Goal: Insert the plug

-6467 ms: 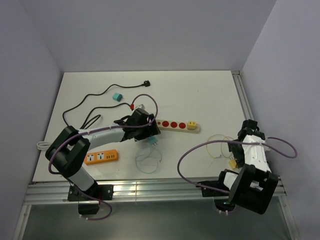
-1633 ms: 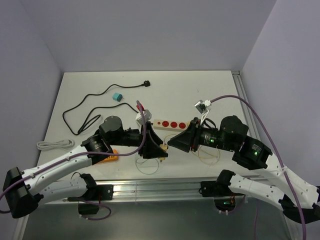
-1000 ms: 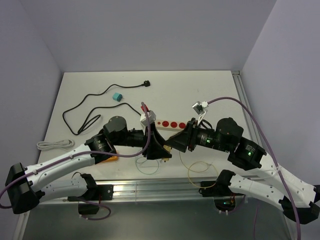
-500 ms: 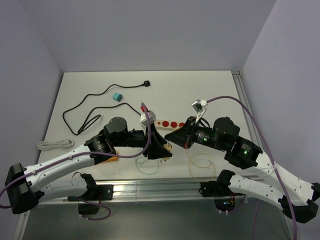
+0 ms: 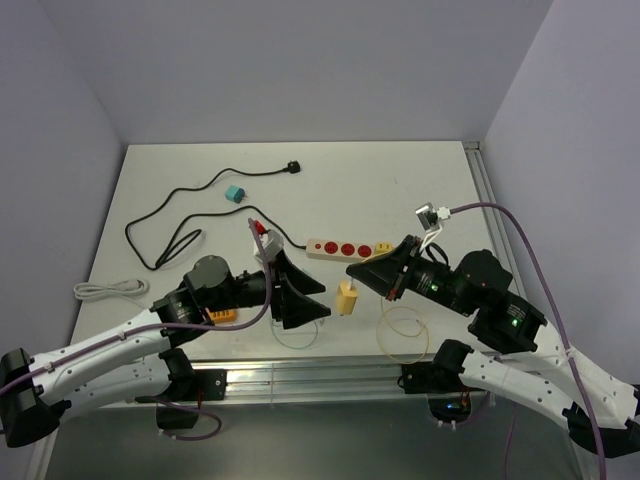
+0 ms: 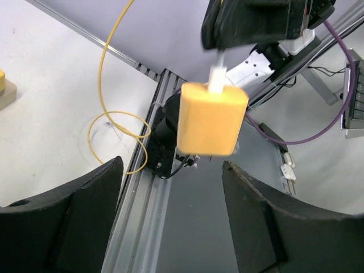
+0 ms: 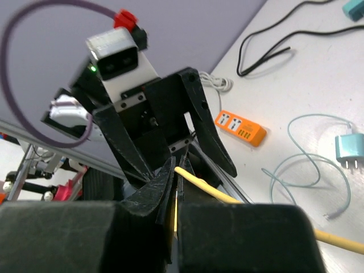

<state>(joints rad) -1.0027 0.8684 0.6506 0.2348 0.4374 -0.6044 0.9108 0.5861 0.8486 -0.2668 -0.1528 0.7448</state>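
Note:
The yellow plug (image 5: 346, 297) hangs in the air between the two arms, above the table's front edge. My right gripper (image 5: 354, 271) is shut on its top end, where the cable's pale connector (image 6: 217, 77) runs up into the black fingers (image 6: 250, 23). In the right wrist view the right gripper (image 7: 175, 170) is pressed shut, with the plug's yellow cable (image 7: 227, 199) coming out beside it. My left gripper (image 5: 318, 299) stands open just left of the plug and apart from it. In the left wrist view the plug (image 6: 210, 119) floats beyond the spread fingers (image 6: 74, 216). The beige power strip (image 5: 350, 249) lies behind.
An orange power strip (image 5: 222, 314) lies under the left arm. A teal plug (image 7: 348, 149) with a pale cable lies near the front. The yellow cable loops (image 5: 403, 330) on the table. A black cable (image 5: 190, 200), a teal adapter (image 5: 235, 193) and a white cable (image 5: 100, 291) lie at the left.
My left gripper has opened, let go of the yellow plug and drawn back to the left. My right gripper, shut on the plug, has shifted slightly right and now carries it alone.

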